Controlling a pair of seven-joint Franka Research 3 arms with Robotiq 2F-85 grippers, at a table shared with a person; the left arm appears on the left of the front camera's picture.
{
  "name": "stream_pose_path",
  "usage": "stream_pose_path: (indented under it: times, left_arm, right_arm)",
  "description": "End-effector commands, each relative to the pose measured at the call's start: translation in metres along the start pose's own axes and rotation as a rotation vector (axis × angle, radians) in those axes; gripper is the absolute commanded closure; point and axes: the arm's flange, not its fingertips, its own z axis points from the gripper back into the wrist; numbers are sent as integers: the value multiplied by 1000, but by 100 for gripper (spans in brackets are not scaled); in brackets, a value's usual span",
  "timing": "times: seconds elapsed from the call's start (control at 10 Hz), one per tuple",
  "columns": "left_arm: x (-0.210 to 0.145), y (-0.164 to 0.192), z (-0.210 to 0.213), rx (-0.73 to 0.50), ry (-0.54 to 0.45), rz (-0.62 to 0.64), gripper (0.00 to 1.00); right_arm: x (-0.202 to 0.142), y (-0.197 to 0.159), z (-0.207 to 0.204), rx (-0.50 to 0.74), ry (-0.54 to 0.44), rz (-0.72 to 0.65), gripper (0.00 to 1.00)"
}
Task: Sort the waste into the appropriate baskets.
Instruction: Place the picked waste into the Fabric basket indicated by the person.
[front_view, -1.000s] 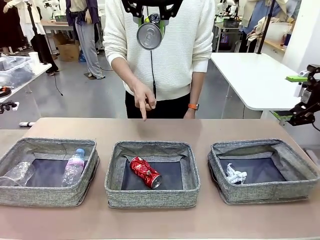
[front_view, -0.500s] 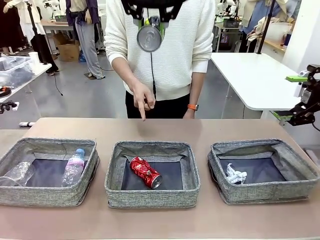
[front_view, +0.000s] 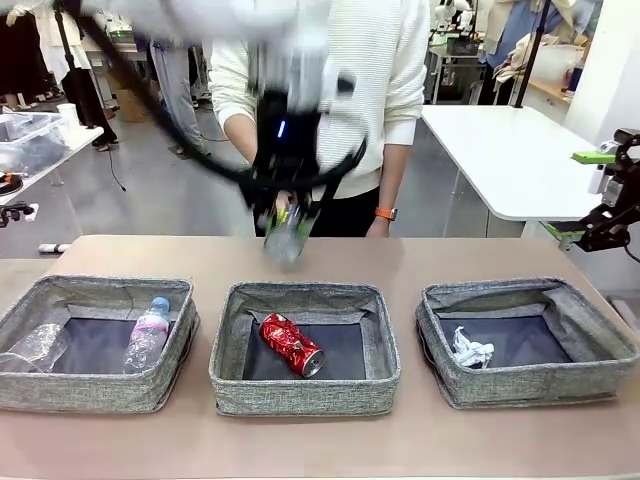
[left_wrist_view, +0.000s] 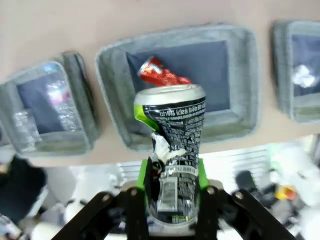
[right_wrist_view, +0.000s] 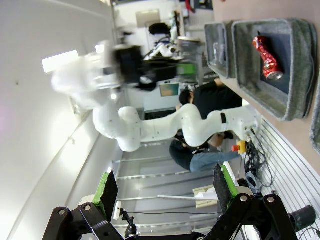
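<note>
My left arm reaches in from the upper left across the middle of the table, blurred, with my left gripper (front_view: 287, 222) hanging fingers-down over the far edge of the middle basket (front_view: 303, 386). It is clamped on the dark printed can (left_wrist_view: 172, 150), green pads pressing its crumpled lower half from both sides. In the left wrist view the can's long axis runs straight out along my fingers, its silver rimmed end pointing away from me toward the baskets below; in the front view the can (front_view: 285, 238) is a grey blur under the gripper, above the table and clear of the fabric. Directly beneath it in the middle basket lies the dented red drink can (front_view: 291, 344), on its side and diagonal. The left basket (front_view: 85, 388) holds the blue-capped bottle (front_view: 148, 333) and a second clear bottle (front_view: 36, 345) beside it. The right basket (front_view: 530, 383) holds the white paper wad (front_view: 470, 351). A person in a white sweater (front_view: 390, 70) stands at the far side, right behind my left arm. My right gripper (front_view: 592, 196) hovers off the table's right side, well apart from the baskets, jaws spread wide and holding nothing.
</note>
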Motion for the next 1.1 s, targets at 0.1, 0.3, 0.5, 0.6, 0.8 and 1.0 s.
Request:
stream_pose_path:
  times: [0.1, 0.3, 0.5, 0.6, 0.8, 1.0]
  left_arm:
    - [-17, 24, -126, -12, -54, -100, 59]
    - [-7, 18, -131, -34, -43, -135, 59]
    - [-4, 20, -130, -52, -62, -126, 59]
    - [-3, 21, -130, -66, -68, -124, 59]
    - [0, 19, -131, -75, -67, -124, 59]
    - [1, 18, -130, -77, -68, -119, 50]
  right_arm:
    - [-1, 1, -2, -1, -6, 7, 0]
    - [-1, 1, -2, -1, -6, 7, 0]
    - [-1, 1, -2, -1, -6, 7, 0]
    - [-1, 1, -2, -1, -6, 7, 0]
    - [-1, 1, -2, -1, -6, 7, 0]
    - [-1, 1, -2, -1, -6, 7, 0]
